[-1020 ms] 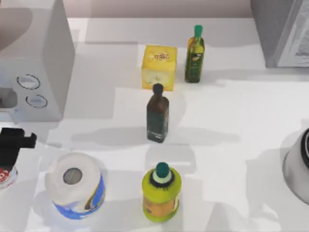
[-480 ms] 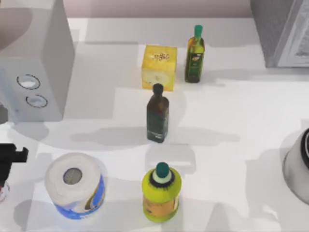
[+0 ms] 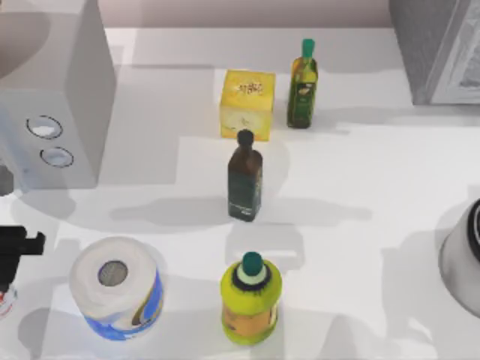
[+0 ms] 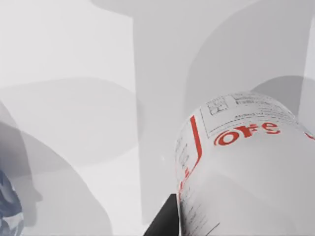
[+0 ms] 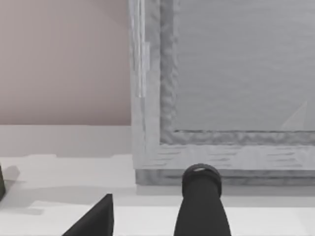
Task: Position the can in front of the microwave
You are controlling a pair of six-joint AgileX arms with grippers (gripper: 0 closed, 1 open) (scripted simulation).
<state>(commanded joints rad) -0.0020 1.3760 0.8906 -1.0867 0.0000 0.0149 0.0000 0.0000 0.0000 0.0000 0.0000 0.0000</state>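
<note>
Can [image 3: 6, 298] is sitting at the top view's far left edge, at about eight o'clock from table centre, and our left gripper [image 3: 15, 251] is hanging right over it; in our left wrist view the can [image 4: 246, 172] is looming close, red lettering facing us, with a dark finger [image 4: 162, 221] against its side; whether we are clenching it we cannot tell. Microwave [image 3: 49, 97] is standing at ten o'clock, knobs facing the table; the can is lying at its six o'clock, near but apart. Toilet paper roll [image 3: 116, 289] is standing just beside the can, at its three o'clock. Our right arm is idling near the other grey appliance [image 5: 226, 88] at two o'clock.
</note>
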